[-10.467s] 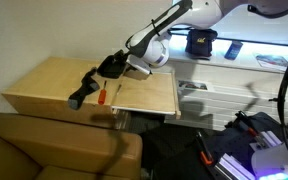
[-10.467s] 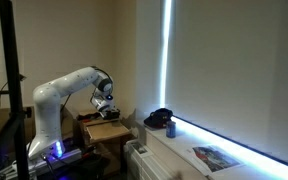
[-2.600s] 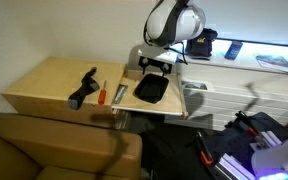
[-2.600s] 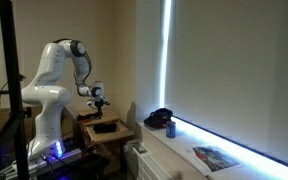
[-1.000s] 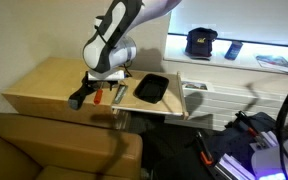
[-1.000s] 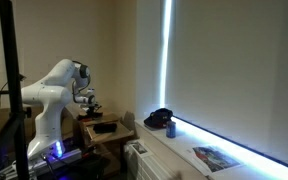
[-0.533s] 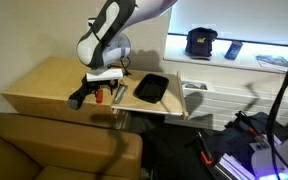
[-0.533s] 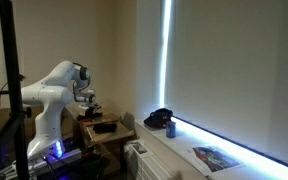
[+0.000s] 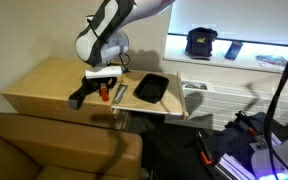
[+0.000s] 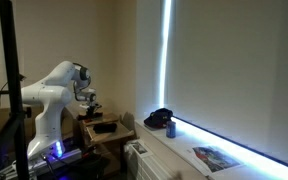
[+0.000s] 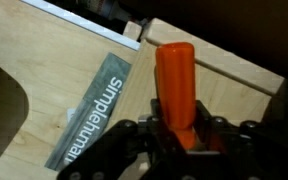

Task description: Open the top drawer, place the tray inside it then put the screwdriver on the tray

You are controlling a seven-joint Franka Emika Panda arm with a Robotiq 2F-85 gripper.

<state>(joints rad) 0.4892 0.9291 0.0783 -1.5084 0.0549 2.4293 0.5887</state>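
While the claw [image 11: 176, 138] straddles the screwdriver [image 11: 176, 75] on the cabinet top, its jaws are pressing on the orange handle. In the wrist view the handle runs from between the fingers at 6 o'clock up toward 12, and the shaft is hidden under the claw. My worry is that a loose or off-centre hold lets the round handle roll out, or tip, on the lift. In an exterior view the black tool [image 9: 79, 95] lies just at 9 o'clock of the claw, so a sideways drift would nudge it. The tray [image 9: 150, 89] sits in the open drawer [image 9: 172, 103], at 3 o'clock. Carrying low could clip the drawer wall or tray rim. Letting go too high may bounce the screwdriver off the tray.
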